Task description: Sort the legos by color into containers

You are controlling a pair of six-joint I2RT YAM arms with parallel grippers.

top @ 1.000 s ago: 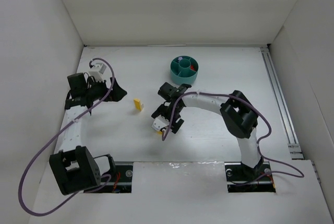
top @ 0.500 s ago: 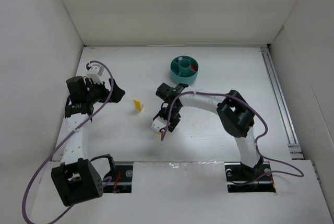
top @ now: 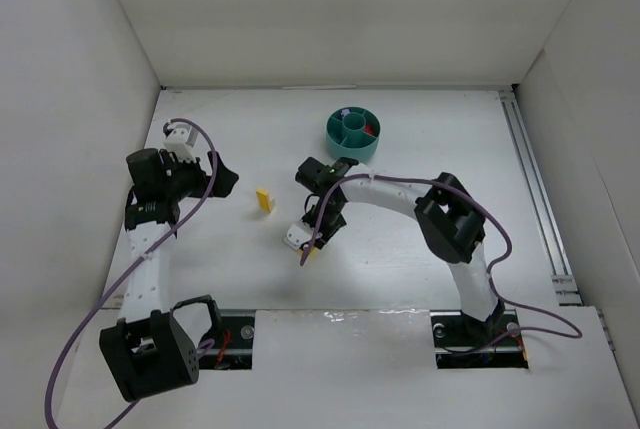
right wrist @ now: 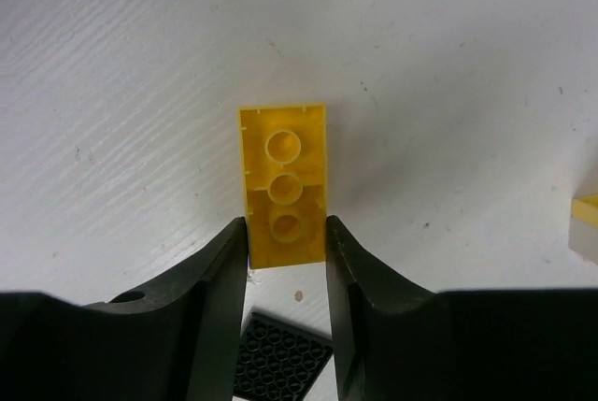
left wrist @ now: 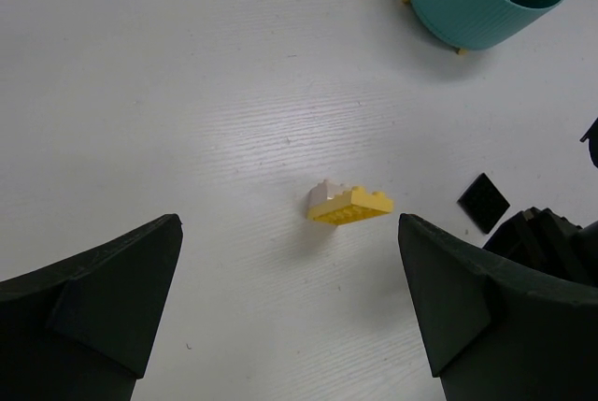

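Note:
In the right wrist view a yellow lego lies underside up on the table, and my right gripper is shut on it, both fingers pressed to its long sides. From above, that gripper points down at the table's middle front. A black flat lego lies just under my wrist. A second yellow lego with a pale piece stuck to it sits ahead of my left gripper, which is wide open and holds nothing. The teal dish stands at the back with red and pale purple bits in its containers.
White walls close in the table at the left, back and right. A metal rail runs along the right side. The left arm's purple cable loops over the table's left part. The second yellow lego lies between the two grippers.
The right gripper's fingers have closed from wide apart onto the yellow lego and shifted slightly left and nearer. The left arm drew back a little, still open.

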